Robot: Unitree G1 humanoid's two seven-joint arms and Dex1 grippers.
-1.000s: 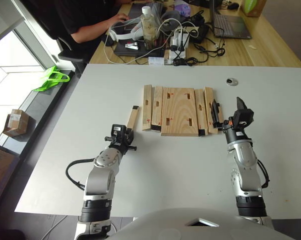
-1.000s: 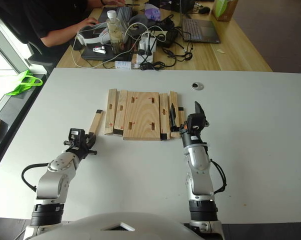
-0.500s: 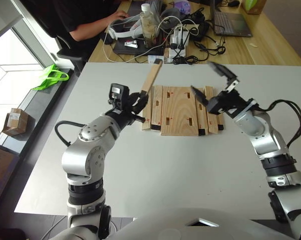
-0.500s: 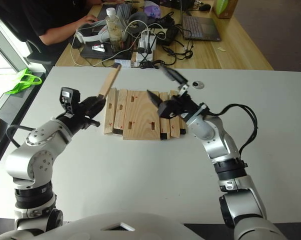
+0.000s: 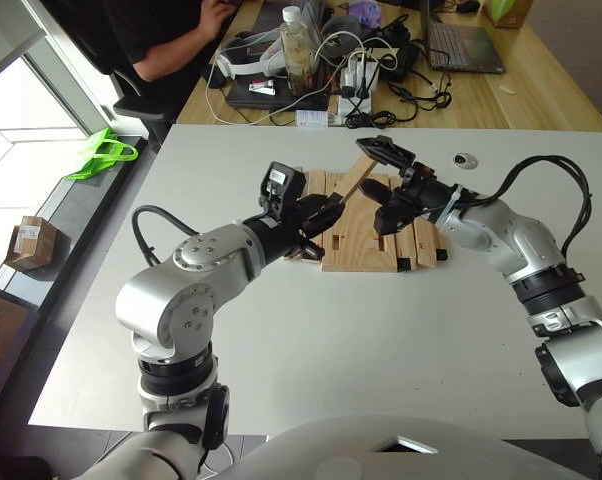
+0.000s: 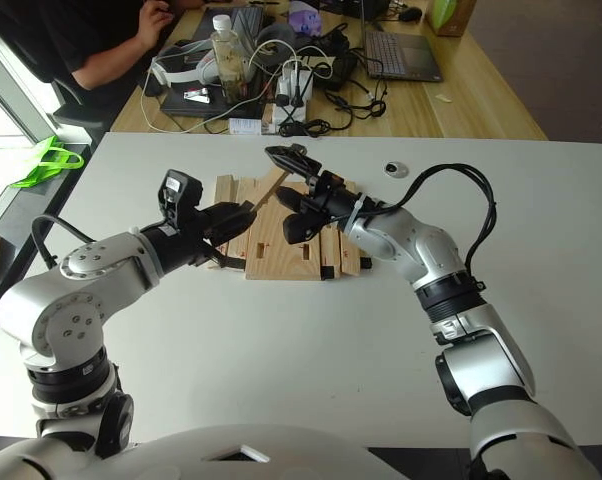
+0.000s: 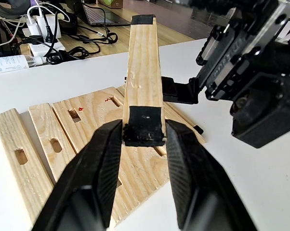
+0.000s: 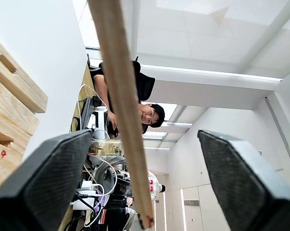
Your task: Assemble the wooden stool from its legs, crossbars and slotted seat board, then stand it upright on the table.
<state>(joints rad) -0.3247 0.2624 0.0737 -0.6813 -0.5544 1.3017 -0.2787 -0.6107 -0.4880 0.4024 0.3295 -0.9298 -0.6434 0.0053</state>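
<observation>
Releasing early would drop the wooden bar [image 7: 144,72] onto the seat board [image 5: 366,245] beneath both tools: the left tool [image 5: 319,214] clamps only its lower end, while the right tool [image 5: 389,185], spread wide around the upper end, has no grip.

Both arms bent inward, nearly meeting: left gripper [image 7: 142,134] clamps a leg [image 7: 143,67], right gripper [image 5: 375,186] gapes wide (fingers straddling it).
</observation>
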